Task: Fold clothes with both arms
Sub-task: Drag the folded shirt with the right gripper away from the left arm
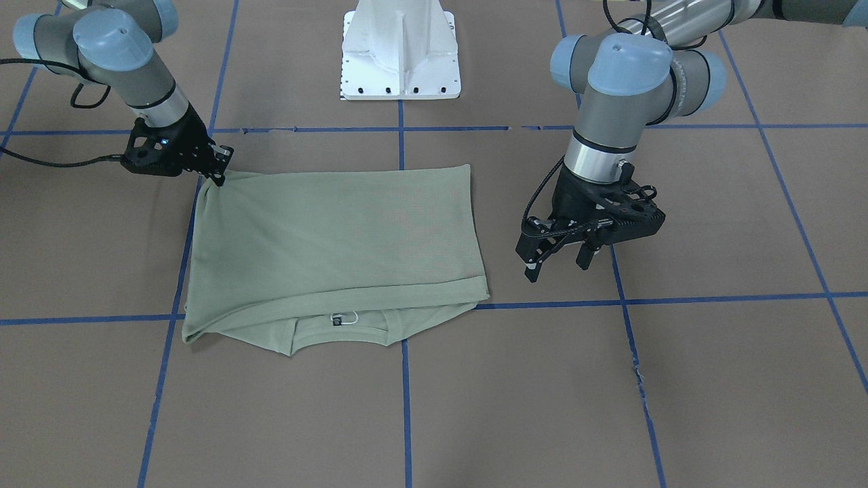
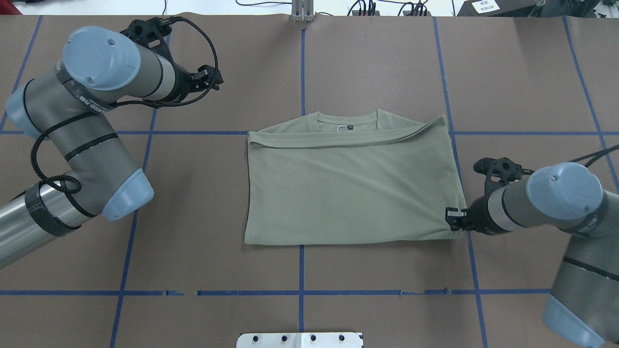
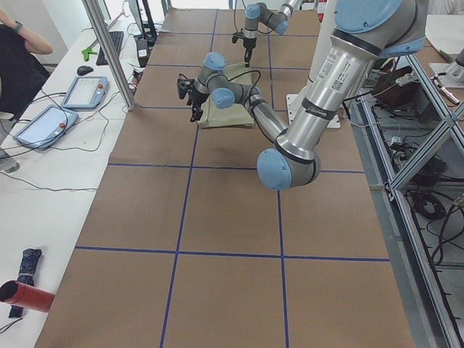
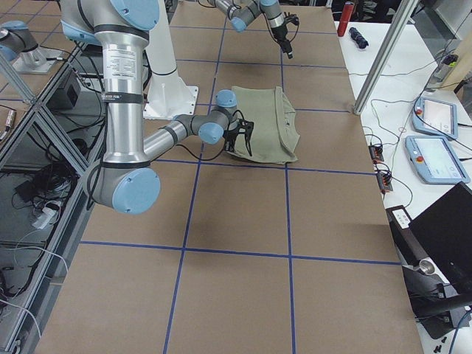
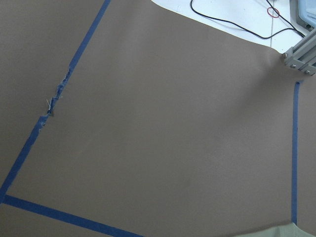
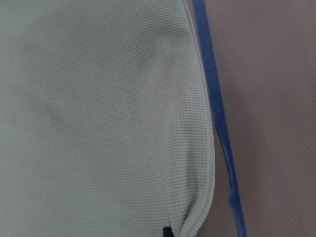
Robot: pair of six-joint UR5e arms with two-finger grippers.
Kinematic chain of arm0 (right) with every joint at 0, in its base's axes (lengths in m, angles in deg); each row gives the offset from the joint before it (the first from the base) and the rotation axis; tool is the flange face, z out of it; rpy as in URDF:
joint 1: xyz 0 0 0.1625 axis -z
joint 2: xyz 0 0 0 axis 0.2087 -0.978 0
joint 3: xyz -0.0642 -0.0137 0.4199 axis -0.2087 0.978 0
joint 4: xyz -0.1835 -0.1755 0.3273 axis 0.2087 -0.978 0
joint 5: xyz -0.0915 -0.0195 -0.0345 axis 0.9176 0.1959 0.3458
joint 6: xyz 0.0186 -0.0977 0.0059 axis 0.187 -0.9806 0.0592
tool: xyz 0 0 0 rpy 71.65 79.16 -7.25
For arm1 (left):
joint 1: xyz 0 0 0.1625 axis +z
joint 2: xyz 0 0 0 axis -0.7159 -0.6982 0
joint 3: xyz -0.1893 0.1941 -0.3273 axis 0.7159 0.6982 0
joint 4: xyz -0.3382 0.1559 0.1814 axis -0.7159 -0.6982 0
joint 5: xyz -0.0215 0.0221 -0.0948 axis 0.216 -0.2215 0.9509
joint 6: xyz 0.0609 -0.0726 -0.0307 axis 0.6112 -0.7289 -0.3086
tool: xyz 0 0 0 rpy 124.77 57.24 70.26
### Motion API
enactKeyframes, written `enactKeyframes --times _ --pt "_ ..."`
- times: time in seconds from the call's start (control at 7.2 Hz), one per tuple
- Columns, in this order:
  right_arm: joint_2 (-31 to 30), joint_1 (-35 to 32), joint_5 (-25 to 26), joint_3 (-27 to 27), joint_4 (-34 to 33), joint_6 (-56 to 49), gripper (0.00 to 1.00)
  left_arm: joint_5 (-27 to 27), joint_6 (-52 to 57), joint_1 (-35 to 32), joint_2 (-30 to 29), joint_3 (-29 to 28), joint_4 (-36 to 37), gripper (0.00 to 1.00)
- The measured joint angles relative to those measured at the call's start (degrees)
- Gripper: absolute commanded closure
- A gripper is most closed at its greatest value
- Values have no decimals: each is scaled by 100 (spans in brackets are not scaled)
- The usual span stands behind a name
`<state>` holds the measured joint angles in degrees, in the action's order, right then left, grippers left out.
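Observation:
The sage-green shirt lies folded into a rectangle at the table's middle, its neck and white label loop peeking out along the far edge. My right gripper sits low at the shirt's near corner on the robot's right and is shut on the cloth. The right wrist view shows the knit fabric puckered beside a black fingertip. My left gripper hovers open and holds nothing, a short way off the shirt's other side; the left wrist view shows bare table and a sliver of shirt.
The white pedestal base stands at the robot's edge of the table. Blue tape lines cross the brown surface, one of them torn. Beyond the far edge a desk holds tablets and cables, with a person beside it.

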<state>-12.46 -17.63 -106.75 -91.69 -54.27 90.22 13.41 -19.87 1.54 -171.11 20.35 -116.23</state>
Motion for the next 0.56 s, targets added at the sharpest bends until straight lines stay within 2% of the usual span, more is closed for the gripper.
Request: enactKeyframes --times 0.42,0.56 --pt "-796 1167 -310 -699 6 295 100 -6 -4 11 39 22 -5 0" --pt "-877 1620 -328 -853 8 486 1 -10 -2 13 49 25 -7 0"
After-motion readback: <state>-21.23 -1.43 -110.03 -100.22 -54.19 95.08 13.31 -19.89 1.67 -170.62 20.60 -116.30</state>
